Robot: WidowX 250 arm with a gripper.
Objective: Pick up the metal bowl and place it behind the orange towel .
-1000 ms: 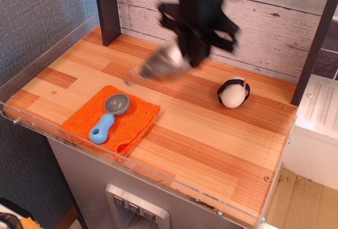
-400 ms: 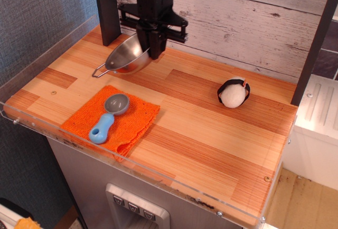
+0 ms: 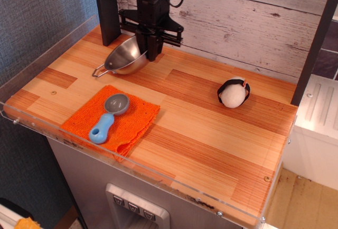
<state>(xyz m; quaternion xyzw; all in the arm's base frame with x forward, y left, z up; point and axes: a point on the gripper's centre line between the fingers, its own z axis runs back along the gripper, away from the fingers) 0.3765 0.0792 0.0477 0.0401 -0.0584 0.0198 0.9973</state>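
**Bowl held at the back of the tabletop, behind the towel**

Whitewashed plank wall at the rear, blue-grey textured wall on the left, dark upright posts at either side. Below these, striped wooden tabletop [image 3: 200,134], edged with a clear plastic lip along the front and left.

Came down from the top of the view near the back-left corner: black arm ending in the gripper [image 3: 152,47]. Closed its fingers [image 3: 152,49] on the right-hand rim of the metal bowl [image 3: 124,57]; grasp looked firm, with the dark fingers crossing the rim edge.

Sat tilted, that bowl, with its open side facing up and to the left, and its lower edge at or very near the wood; could not tell whether it fully rested there. Showed one thin wire loop handle poking out at the lower left. Lay behind the orange towel [image 3: 129,126], near it but apart, with a strip of bare wood between.

Spread flat near the front-left edge, slightly skewed, with a folded corner at the front. Carried a small grey scoop with a blue handle [image 3: 108,117], bowl end toward the back, handle pointing to the front-left.

Stood well apart on the right side: a small white rounded toy with a black band [image 3: 233,92], touching nothing else.
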